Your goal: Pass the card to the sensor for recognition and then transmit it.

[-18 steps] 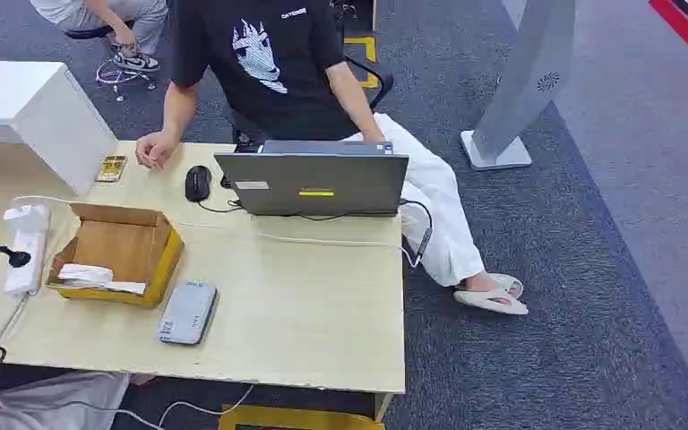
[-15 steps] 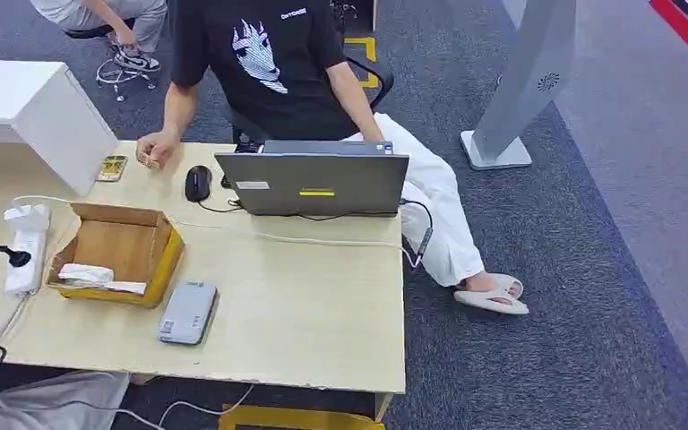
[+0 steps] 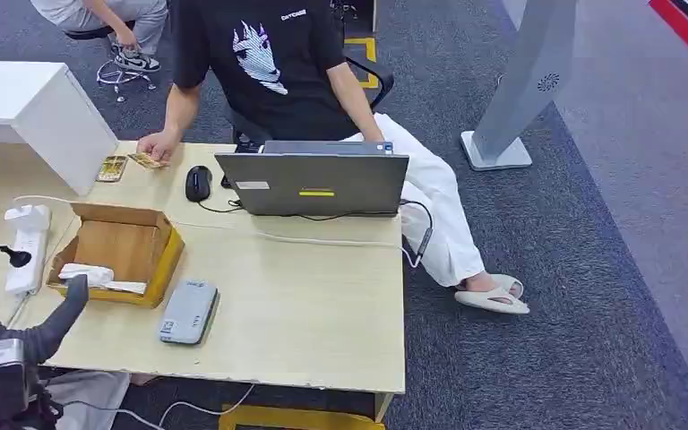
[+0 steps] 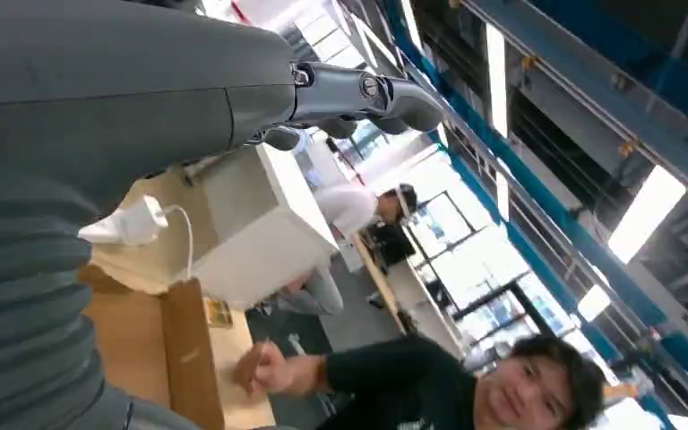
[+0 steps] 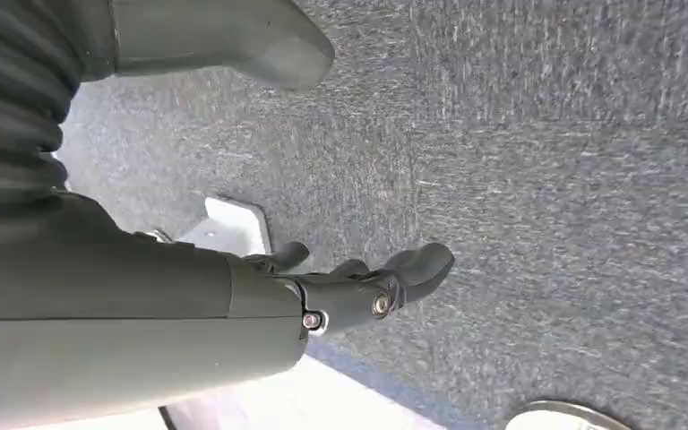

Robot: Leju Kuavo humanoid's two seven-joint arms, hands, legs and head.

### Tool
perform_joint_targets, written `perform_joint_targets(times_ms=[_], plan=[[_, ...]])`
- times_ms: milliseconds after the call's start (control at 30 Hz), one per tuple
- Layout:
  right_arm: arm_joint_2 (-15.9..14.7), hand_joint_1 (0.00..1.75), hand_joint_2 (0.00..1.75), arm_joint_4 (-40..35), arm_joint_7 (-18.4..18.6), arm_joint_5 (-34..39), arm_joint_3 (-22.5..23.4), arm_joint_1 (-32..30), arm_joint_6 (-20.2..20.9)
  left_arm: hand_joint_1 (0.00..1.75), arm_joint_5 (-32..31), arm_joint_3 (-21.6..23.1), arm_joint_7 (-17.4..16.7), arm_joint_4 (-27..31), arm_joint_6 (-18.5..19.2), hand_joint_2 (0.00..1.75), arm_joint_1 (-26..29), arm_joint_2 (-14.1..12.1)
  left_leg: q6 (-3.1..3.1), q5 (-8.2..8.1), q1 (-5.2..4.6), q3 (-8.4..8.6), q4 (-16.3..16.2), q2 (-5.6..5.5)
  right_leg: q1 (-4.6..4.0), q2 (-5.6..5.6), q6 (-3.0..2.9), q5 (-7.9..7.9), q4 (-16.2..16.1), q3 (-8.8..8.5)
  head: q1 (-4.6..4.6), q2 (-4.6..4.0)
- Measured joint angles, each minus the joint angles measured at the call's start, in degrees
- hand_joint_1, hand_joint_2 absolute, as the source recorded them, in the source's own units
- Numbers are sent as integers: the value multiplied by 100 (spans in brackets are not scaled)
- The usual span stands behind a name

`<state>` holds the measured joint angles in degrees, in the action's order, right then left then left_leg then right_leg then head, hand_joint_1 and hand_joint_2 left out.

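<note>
My left robot hand [image 3: 49,327], empty with fingers apart, rises at the near-left edge of the pale wooden tabletop [image 3: 305,305], well apart from the small yellowish card [image 3: 148,160] under a person's hand [image 3: 157,145] at the far side.

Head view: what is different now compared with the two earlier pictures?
The left hand has risen into view at the table's near left corner, holding nothing. The person's hand now holds a card at the far edge. Laptop, cardboard box and grey reader stayed put.
</note>
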<state>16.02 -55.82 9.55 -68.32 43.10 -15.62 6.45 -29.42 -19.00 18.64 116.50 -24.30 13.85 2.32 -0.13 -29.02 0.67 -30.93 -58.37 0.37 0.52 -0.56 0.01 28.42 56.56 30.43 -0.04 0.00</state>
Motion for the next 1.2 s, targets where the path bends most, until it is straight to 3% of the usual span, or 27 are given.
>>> perform_joint_targets(times_ms=[200, 667, 800, 967, 1200], plan=[[0, 0, 175, 50, -26, -94, 162, 22, 13, 0, -166, 431, -166, -153, -120, 175, -101, -311, 0, 0, 0, -2, 0, -2, 0, 0, 0, 0, 0, 3, 2, 0], [0, 0, 175, 206, -146, -844, 319, 61, 247, 0, -1522, 1067, -1537, -1076, 35, 175, -905, -1089, -7, 5, 2, 0, 0, -2, -1, 0, -2, -1, 3, 2, 2, 0], [0, 0, 175, 273, -192, -955, 396, 72, 243, 0, -1629, 1087, -1622, -1270, 31, 175, -1078, -1262, -9, 7, 2, -2, 0, -2, -1, 1, -2, -1, 4, 3, 2, 0], [0, 0, 175, 374, -311, -1312, 534, 134, 249, 0, -2287, 1087, -1856, -1443, -74, 175, -1189, -1561, -9, 7, 2, -5, 0, -2, -1, 2, -2, -1, 3, 6, 2, 0], [0, 0, 175, 525, -433, -1740, 724, 185, 232, 0, -2214, 1080, -1867, -1578, -109, 175, -1213, -1795, -10, 7, 2, -6, 0, -3, -1, 0, -2, -1, 4, 4, 2, 0]])
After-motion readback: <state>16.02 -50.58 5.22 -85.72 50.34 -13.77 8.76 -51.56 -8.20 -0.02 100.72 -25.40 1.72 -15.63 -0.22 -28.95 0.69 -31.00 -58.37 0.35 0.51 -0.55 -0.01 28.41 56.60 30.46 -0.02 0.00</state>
